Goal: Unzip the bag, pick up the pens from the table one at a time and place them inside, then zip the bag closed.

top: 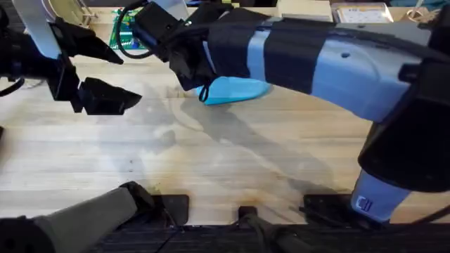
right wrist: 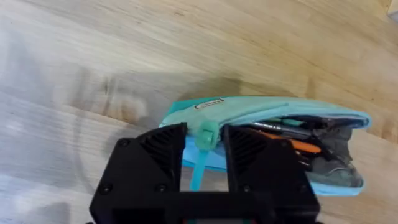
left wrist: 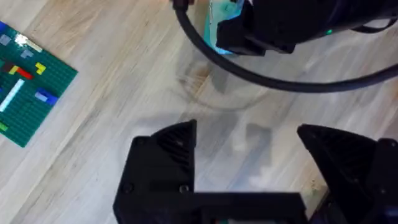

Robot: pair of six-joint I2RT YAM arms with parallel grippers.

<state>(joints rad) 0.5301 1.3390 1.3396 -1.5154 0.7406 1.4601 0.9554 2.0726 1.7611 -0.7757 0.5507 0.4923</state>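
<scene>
The right gripper (right wrist: 203, 155) is closing around the zip pull (right wrist: 205, 134) of the bag (top: 235, 89), which lies at twelve o'clock on the table (top: 211, 154), pens (right wrist: 292, 130) inside, seemingly to zip it closed. The left gripper (top: 95, 74), at ten o'clock, hangs open and empty.

Green brick baseplate (left wrist: 28, 93), far edge clutter

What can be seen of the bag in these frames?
The bag is a light blue soft fabric pouch lying on the table, far side, mostly hidden under the right arm from overhead. Its zip gapes open along most of its length, showing dark and orange pens inside. The right gripper is closing around a pale green zip tab at one end.
</scene>
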